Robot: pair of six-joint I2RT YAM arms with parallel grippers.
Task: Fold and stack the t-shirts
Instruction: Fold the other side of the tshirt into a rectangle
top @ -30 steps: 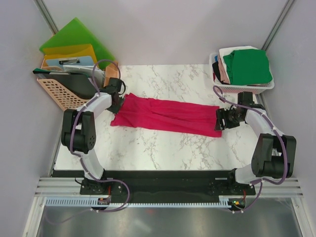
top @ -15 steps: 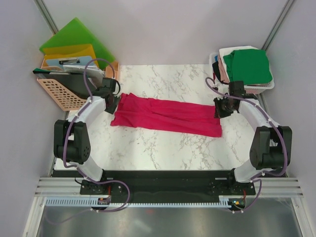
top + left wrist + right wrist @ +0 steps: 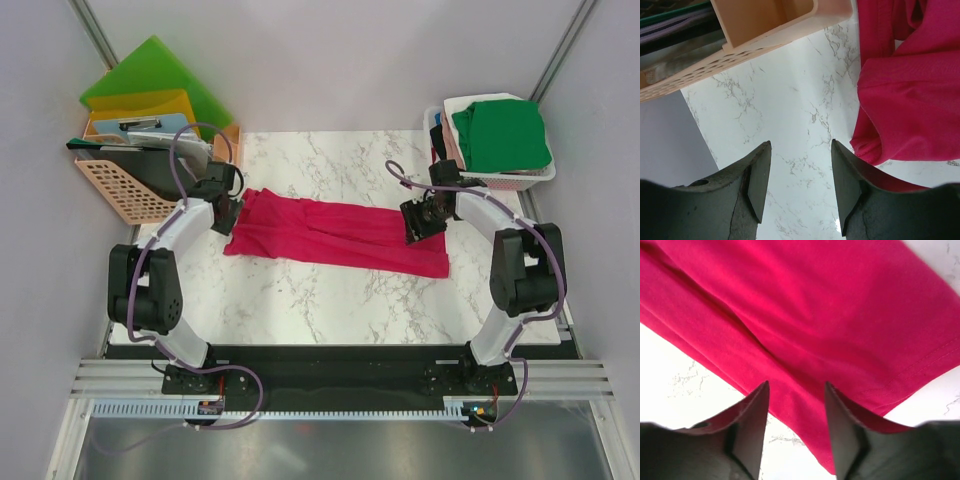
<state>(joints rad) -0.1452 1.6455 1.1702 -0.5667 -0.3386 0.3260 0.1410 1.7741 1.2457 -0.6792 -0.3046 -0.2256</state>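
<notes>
While flat on the table (image 3: 300, 300), one crimson t-shirt (image 3: 340, 235); one green t-shirt (image 3: 500, 135) apart.

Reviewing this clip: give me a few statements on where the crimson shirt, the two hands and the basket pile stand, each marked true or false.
1. The crimson shirt lies as a long strip across the table. True.
2. The right hand is clamped on the shirt's hem. False: its fingers stand apart above the cloth at the shirt's right end, with nothing gripped between them.
3. A green shirt tops the pile in the white basket. True.
4. The left hand hangs over the middle of the crimson shirt. False: it is at the shirt's left end, open, over bare table beside the cloth's edge.
</notes>
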